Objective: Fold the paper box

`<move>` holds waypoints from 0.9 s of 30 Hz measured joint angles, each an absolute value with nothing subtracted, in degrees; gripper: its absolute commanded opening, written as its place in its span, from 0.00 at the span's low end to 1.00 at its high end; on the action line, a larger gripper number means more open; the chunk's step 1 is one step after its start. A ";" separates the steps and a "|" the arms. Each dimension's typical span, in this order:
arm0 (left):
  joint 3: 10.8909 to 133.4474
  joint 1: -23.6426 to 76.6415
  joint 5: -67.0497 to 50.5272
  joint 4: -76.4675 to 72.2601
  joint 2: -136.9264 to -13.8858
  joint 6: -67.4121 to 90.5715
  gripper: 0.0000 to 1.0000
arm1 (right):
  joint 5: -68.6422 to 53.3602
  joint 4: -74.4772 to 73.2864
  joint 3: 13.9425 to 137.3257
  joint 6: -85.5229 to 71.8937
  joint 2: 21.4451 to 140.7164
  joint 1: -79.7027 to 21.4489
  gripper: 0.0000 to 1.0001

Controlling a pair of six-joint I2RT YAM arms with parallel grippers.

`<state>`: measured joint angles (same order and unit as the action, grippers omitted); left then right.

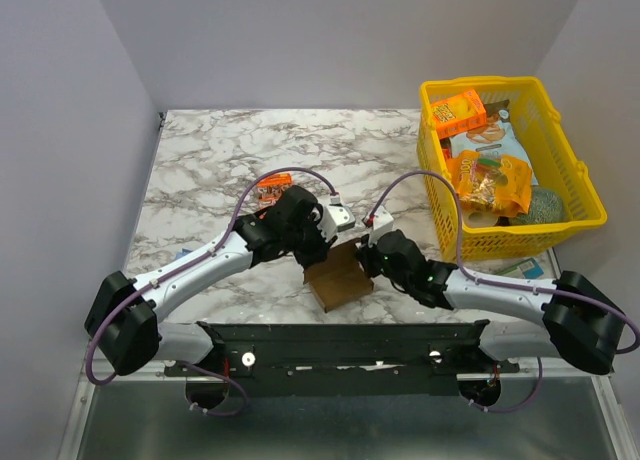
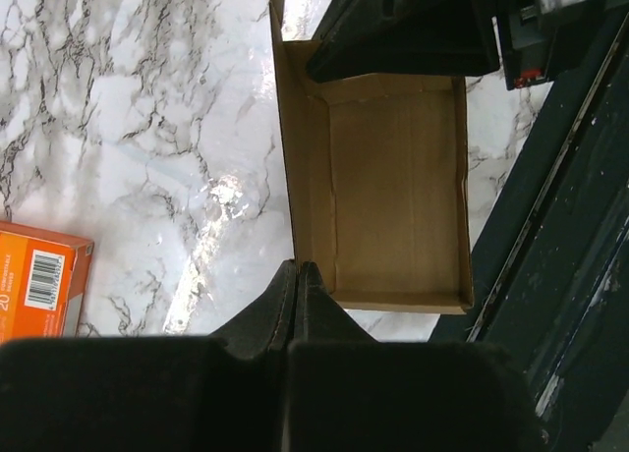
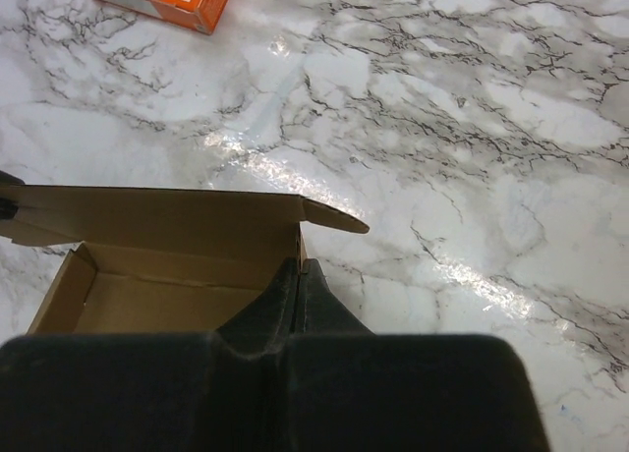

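Observation:
The paper box (image 1: 340,280) is plain brown cardboard and lies as an open tray near the table's front edge, between my two arms. In the left wrist view the paper box (image 2: 393,197) shows its bare inside with low walls raised around it. My left gripper (image 2: 297,267) is shut on the end of one long wall. In the right wrist view the paper box (image 3: 177,226) has its lid flap standing up behind, and my right gripper (image 3: 299,265) is shut on a side wall. From above, the left gripper (image 1: 320,248) and the right gripper (image 1: 366,260) flank the box.
An orange printed snack box (image 1: 272,188) lies on the marble behind the left arm. A yellow basket (image 1: 580,195) of snacks stands at the back right. The black mounting frame (image 1: 340,345) runs along the near edge, close to the box.

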<state>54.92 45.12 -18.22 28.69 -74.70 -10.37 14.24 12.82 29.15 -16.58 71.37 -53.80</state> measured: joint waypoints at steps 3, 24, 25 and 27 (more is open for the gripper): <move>54.92 45.30 -16.95 26.87 -74.74 -9.04 0.78 | 15.46 12.49 29.76 -17.54 71.37 -54.63 0.01; 26.83 34.30 -3.09 -5.15 -54.39 12.14 0.98 | 11.53 12.34 29.61 -8.12 68.38 -53.93 0.01; 25.47 32.91 -4.23 -7.05 -54.68 12.29 0.97 | 10.59 12.32 29.58 -7.84 68.38 -53.43 0.01; 23.55 30.50 -7.09 -10.37 -55.59 12.05 0.93 | 7.90 12.32 29.39 -7.03 68.29 -52.03 0.01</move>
<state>23.55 30.50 -7.09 -10.37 -55.59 12.05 7.90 12.32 29.39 -7.03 68.29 -52.03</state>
